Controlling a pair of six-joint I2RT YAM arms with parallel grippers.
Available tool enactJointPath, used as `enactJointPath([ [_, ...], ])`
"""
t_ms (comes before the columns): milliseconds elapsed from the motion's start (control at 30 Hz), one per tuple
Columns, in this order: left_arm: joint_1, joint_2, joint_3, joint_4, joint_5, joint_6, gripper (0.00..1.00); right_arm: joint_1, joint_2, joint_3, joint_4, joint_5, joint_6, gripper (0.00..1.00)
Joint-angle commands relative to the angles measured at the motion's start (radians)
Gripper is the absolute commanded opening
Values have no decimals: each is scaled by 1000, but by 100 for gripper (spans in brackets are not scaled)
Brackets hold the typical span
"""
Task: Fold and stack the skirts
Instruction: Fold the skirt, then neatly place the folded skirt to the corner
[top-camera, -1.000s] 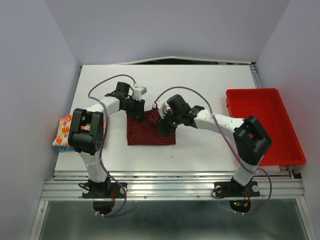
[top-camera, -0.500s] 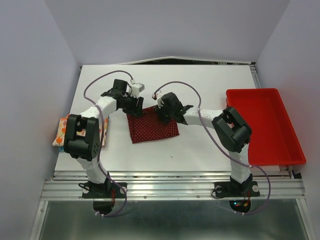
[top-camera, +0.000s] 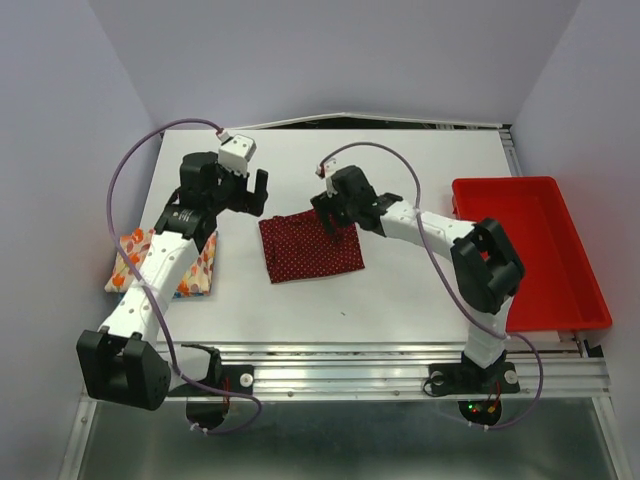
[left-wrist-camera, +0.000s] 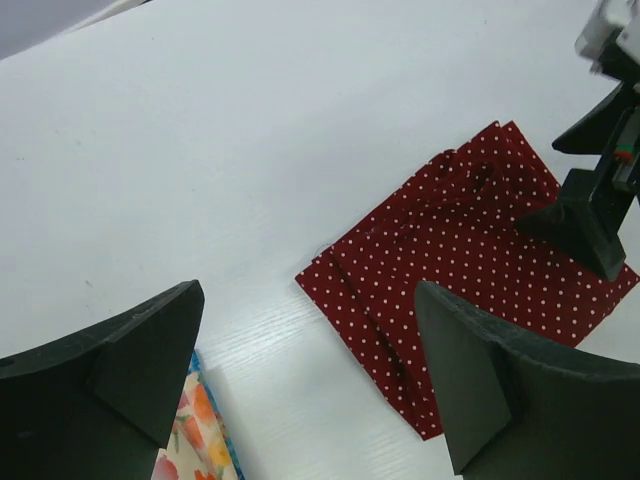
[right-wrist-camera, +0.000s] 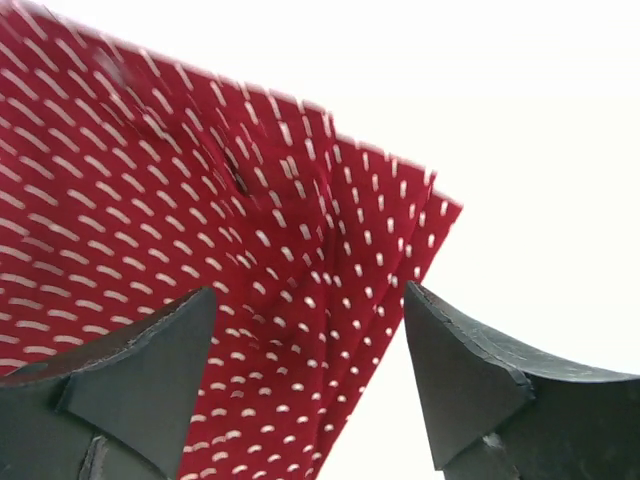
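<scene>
No writing to read.
We find no legible text, label, brand, number or sign in any of the three views. The only marks we can make out are the white dots on the dark red skirt (top-camera: 311, 247) and the orange flower print on the cream skirt (top-camera: 128, 258) at the left edge of the worktop (top-camera: 400, 290). Neither forms letters or figures.

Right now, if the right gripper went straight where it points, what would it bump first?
Probably the dark red dotted skirt: the right gripper points down at its corner, jaws open. How close, I can't tell.
</scene>
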Motion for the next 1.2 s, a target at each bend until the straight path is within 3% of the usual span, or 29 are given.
enactJointPath([
  [0,37,6,-19,3,26,-70,98,-1,-45,219,-59,-53,94,79],
  [133,132,-18,-49,32,123,-190,92,18,47,386,-176,-32,143,75],
  [200,160,-17,-52,26,175,-190,89,27,89,420,-191,-110,151,62],
  [367,169,-14,-65,-4,185,-165,88,27,152,402,-237,-118,107,31],
  [533,169,-14,-117,9,209,-154,88,16,110,276,-199,-192,44,24],
  [667,169,14,-137,22,235,-180,86,-11,188,288,-194,-175,28,8],
  [867,169,22,-132,23,234,-176,86,-91,291,334,-148,-182,0,10],
  [1000,169,34,-134,20,228,-173,89,-91,287,404,-147,-268,-2,24],
  [1067,169,32,-132,20,212,-190,91,-91,256,472,-177,-352,53,40],
  [1167,169,5,-146,39,176,-248,91,-91,201,552,-207,-411,126,42],
])
